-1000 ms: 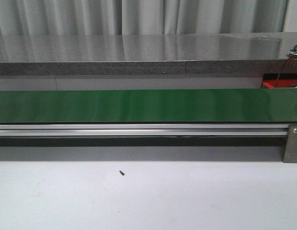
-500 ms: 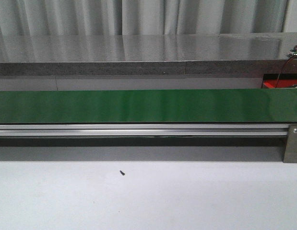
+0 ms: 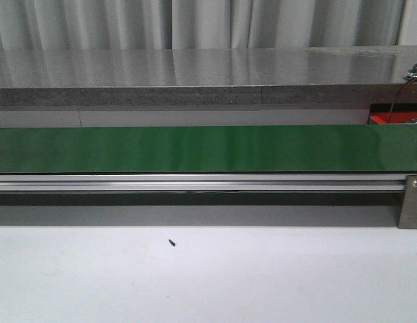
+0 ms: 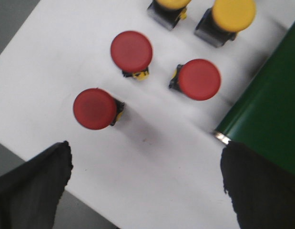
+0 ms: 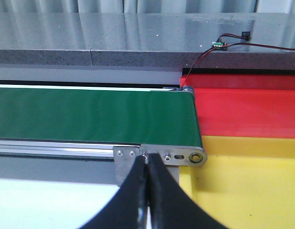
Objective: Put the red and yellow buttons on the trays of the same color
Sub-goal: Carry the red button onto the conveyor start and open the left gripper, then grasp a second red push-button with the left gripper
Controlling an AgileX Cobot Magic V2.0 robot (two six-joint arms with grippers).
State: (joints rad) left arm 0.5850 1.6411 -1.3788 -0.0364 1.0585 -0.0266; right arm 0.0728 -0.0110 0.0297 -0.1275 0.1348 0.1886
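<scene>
Three red buttons stand on a white surface in the left wrist view: one closest to my fingers, one farther off and one near the green belt. Two yellow buttons sit beyond them, partly cut off. My left gripper hovers above, open, nothing between its black fingers. The right wrist view shows the red tray and yellow tray past the belt's end. My right gripper is shut and empty in front of the belt bracket.
In the front view the long green conveyor belt runs across on an aluminium rail, with a grey stone ledge behind. A small black screw lies on the white table. Wires and a small board rest on the ledge.
</scene>
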